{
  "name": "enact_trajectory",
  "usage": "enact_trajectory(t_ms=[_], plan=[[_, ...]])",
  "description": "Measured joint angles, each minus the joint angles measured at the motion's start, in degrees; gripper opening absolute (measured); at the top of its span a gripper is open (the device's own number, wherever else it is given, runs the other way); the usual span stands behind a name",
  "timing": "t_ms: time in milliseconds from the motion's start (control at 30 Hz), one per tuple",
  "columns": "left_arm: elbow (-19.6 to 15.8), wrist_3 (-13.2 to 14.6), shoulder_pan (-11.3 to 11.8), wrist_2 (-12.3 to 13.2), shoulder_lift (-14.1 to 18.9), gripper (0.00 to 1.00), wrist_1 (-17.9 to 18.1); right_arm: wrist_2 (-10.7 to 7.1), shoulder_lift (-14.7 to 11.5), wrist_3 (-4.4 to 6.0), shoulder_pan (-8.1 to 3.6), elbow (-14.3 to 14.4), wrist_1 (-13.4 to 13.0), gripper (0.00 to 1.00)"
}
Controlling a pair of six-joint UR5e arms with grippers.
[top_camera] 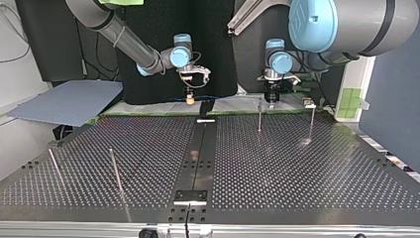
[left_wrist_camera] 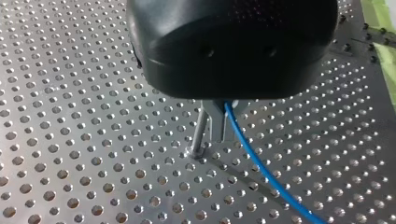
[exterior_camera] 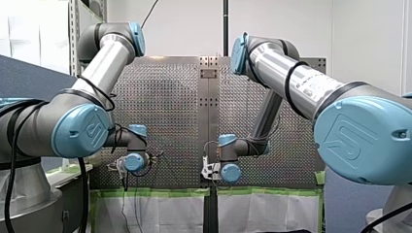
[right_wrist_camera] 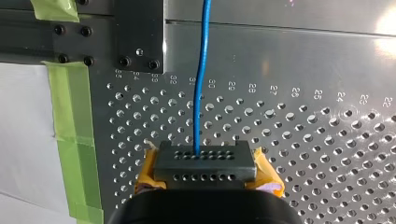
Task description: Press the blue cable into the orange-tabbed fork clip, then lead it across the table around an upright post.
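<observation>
The blue cable (left_wrist_camera: 261,173) is being held by both arms. In the left wrist view the left gripper (left_wrist_camera: 222,122) is closed on it. The metal fingers are pinched together, and the cable comes out from between them and trails off low over the perforated table (left_wrist_camera: 70,140). An upright post (left_wrist_camera: 200,133) is planted just beside those fingers, on the side away from the cable. Whether post and fingers actually touch can't be told.

In the right wrist view the right gripper (right_wrist_camera: 204,161) looks clamped on the cable as well. Yellow pads (right_wrist_camera: 264,170) poke out on either side of its dark, hole-dotted front. From there the cable is stretched pretty much straight ahead, over the numbered holes and onto the plain metal band past them. Green tape (right_wrist_camera: 74,140) is stuck down along the table's edge beside the gripper.

In the top view both grippers are seen at the far edge of the table, well apart from each other. The right one is near the dark centre strip (top_camera: 200,153), and the left one is next to the post. A second post (top_camera: 312,121) is stood a bit further towards that view's right.
</observation>
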Motion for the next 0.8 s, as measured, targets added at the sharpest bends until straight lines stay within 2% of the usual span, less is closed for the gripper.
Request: enact_trajectory(t_ms=[467, 800], plan=[[0.82, -0.74, 0.20, -0.14, -0.41, 0.00, -0.65, -0.02, 0.09, 0.02, -0.77, -0.01, -0.06, 0.00], [3.60, -0.96, 0.42, 0.53, -3.95, 0.00, -1.54, -0.05, 0.09, 0.02, -1.51, -0.09, -0.15, 0.00]])
